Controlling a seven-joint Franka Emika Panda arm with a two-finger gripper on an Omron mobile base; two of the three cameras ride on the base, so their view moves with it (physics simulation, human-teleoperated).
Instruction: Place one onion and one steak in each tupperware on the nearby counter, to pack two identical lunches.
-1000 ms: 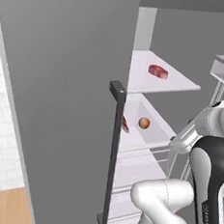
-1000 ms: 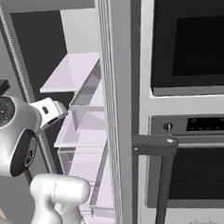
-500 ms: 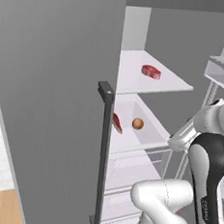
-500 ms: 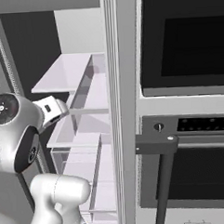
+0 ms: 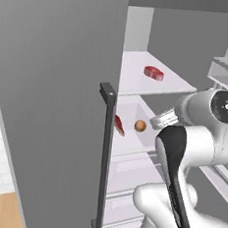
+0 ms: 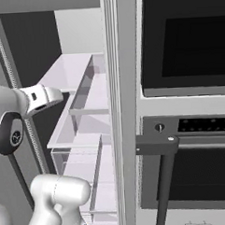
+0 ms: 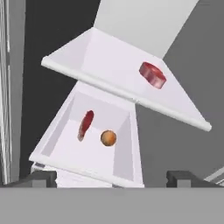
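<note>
- The tool [image 7: 112, 177] is spread wide and holds nothing; in the hand view its two dark fingertips [image 7: 37, 177] stand far apart at the bottom edge.
- The tool points into an open fridge, toward a white drawer [image 7: 65, 148] and the white shelf [image 7: 109, 65] above it.
- One steak [image 7: 152, 74], round and red, lies flat on the shelf, near its right edge in the hand view. In the left base view the same steak [image 5: 154, 73] lies on the shelf [image 5: 139, 79], well above the arm.
- A second steak [image 7: 85, 124] is inside the drawer. It stands on its edge and leans against the left part of the drawer.
- One onion [image 7: 108, 138], small and orange-brown, lies on the drawer floor just beside this second steak, not touching it.
- In the left base view the onion [image 5: 140, 126] and the standing steak [image 5: 119, 125] are in the drawer, near the white wrist of the arm [image 5: 192, 138].
- The grey fridge door [image 5: 52, 105] stands open at the left of that view, with a dark vertical handle [image 5: 103, 154] on its edge.
- In the right base view a dark oven [image 6: 189, 105] is at the right of the fridge, with the fridge door's dark handle bar [image 6: 181, 143] in front of it.
</note>
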